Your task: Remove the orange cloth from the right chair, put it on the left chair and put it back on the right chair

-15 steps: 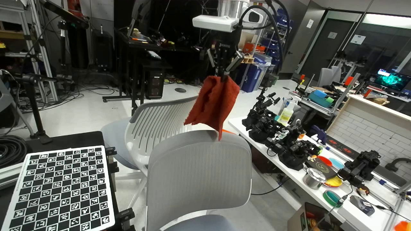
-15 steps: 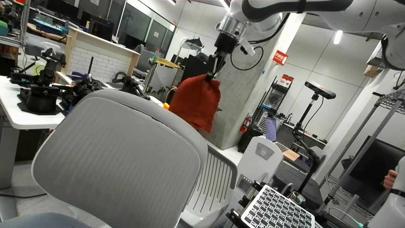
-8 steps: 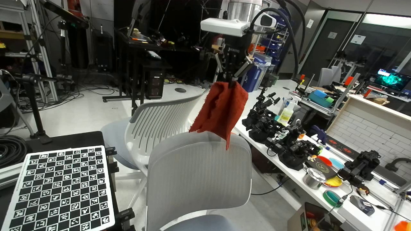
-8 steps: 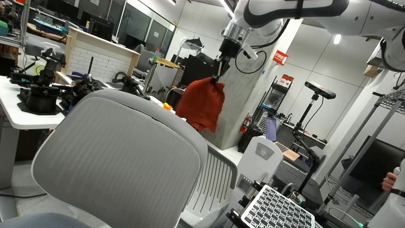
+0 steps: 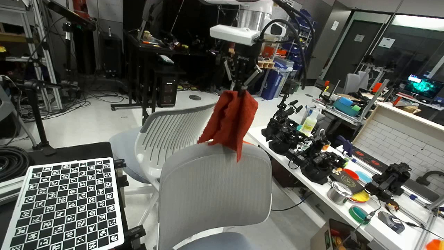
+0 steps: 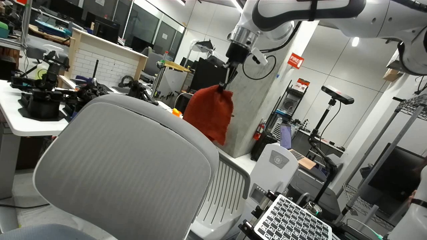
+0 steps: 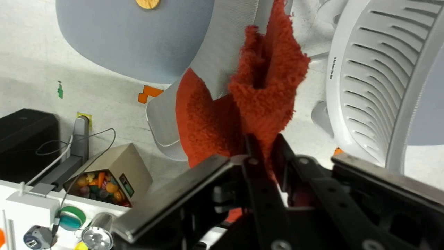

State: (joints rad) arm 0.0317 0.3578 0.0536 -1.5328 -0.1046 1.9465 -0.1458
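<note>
Fingers are pinching the orange cloth by its top; cloth is hanging at the upper rim of the right chair, whether touching, can't tell; left chair is standing beside, both sitting off the edge of the table

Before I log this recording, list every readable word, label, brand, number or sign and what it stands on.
"FIRE": red sign, in an exterior view; anything after it is unclear.
Too small or blurred: lettering on the gripper.
Too small: print on the ribbed chair.
Too small: bottle label, posted paper, other background print.
</note>
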